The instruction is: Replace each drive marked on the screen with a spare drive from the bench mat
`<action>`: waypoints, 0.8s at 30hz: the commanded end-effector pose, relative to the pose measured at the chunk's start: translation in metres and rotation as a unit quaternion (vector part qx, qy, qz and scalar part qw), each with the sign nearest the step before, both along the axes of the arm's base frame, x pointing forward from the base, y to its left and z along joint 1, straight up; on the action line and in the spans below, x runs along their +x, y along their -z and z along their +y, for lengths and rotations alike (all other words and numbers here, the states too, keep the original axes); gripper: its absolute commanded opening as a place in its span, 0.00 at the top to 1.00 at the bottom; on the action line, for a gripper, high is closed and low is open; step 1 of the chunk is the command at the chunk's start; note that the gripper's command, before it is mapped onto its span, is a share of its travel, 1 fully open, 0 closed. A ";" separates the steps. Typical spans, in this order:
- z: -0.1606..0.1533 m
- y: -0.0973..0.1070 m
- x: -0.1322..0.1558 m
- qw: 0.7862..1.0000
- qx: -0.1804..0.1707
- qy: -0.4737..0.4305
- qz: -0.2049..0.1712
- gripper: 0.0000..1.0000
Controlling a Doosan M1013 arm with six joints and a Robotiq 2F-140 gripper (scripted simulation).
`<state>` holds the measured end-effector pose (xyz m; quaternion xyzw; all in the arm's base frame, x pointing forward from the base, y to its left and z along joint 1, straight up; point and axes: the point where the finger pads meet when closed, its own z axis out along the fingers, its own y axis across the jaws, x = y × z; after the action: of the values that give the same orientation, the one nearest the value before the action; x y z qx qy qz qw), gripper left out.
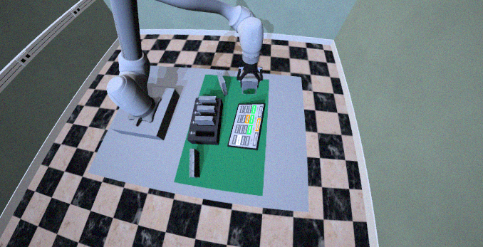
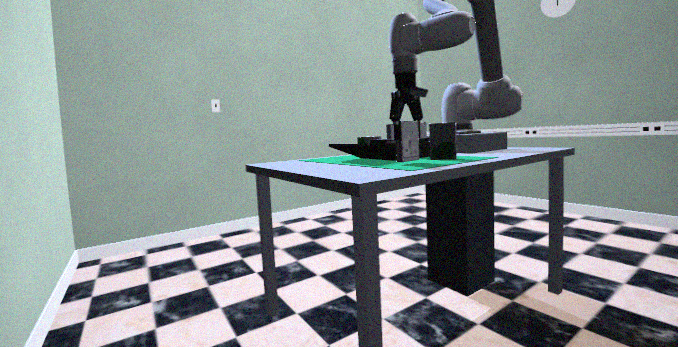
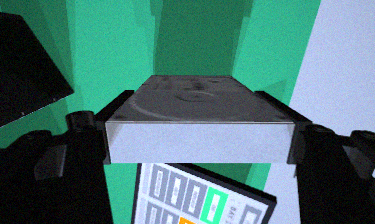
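My gripper (image 1: 250, 79) (image 2: 406, 120) (image 3: 194, 105) is shut on a grey drive (image 1: 249, 86) (image 2: 408, 141) (image 3: 196, 102), held upright near the far end of the green mat (image 1: 228, 174). Its lower end is close to the mat; whether it touches is unclear. The dark dock (image 1: 204, 139) holds three drives, and its bay nearest the front is empty. A drive (image 1: 222, 83) (image 2: 443, 141) (image 3: 24, 70) stands on the mat behind the dock. Another drive (image 1: 194, 163) is on the mat in front of the dock. The screen (image 1: 231, 146) shows green, orange and white cells.
The screen lies beside the dock, between it and the mat's right edge in the top view. The grey table (image 1: 285, 153) (image 2: 320, 172) surrounds the mat. The arm's base block (image 1: 139, 132) stands left of the dock.
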<state>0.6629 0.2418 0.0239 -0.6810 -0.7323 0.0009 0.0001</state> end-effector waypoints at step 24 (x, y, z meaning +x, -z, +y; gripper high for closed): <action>0.000 0.008 0.000 1.000 0.000 0.000 -0.001 0.90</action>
<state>0.6629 0.2418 0.0153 -0.6810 -0.7323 0.0008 0.0001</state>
